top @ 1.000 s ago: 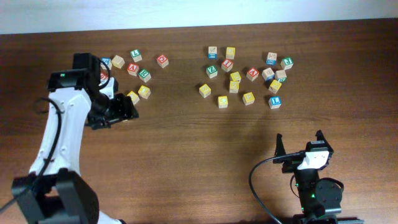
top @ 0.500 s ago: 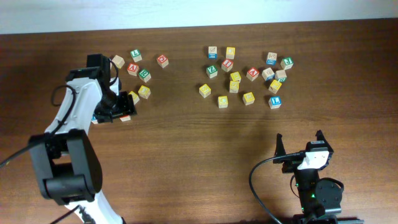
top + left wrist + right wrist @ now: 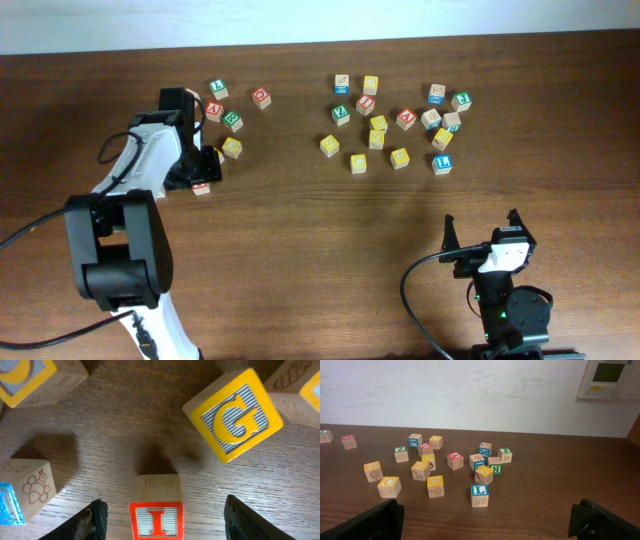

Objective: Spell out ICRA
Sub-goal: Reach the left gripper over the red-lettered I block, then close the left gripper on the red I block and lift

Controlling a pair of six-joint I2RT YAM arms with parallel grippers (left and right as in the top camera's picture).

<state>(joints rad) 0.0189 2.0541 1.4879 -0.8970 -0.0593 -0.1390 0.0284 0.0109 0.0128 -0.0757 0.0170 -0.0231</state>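
The I block [image 3: 156,519] is a small cube of pale wood. One face has a red edge and a big red I on thin grey stripes. The face next to it is bare wood with a faint drawing on it. The cube sits on the brown table [image 3: 300,240] near the yellow G block [image 3: 232,414]. It is a bit closer to the robot than the G block and a little to its left. The two blocks do not touch.

The left claw [image 3: 164,507] hangs right over the I block. Its jaws are apart, with one black finger [image 3: 97,519] on each side of the cube. Bare table shows between each finger and the wood, so the claw grips nothing.

Farther left of the G block, a blue-edged cube [image 3: 30,491] shows a small bug drawing.

Well to the right of the G block lies a big bunch of blocks [image 3: 378,124]. On its near side is the C block [image 3: 389,486], with a yellow top that reads like a C.

The right claw [image 3: 487,522] is far to the right of the G block and much nearer the robot. Its jaws are spread wide with nothing between them.
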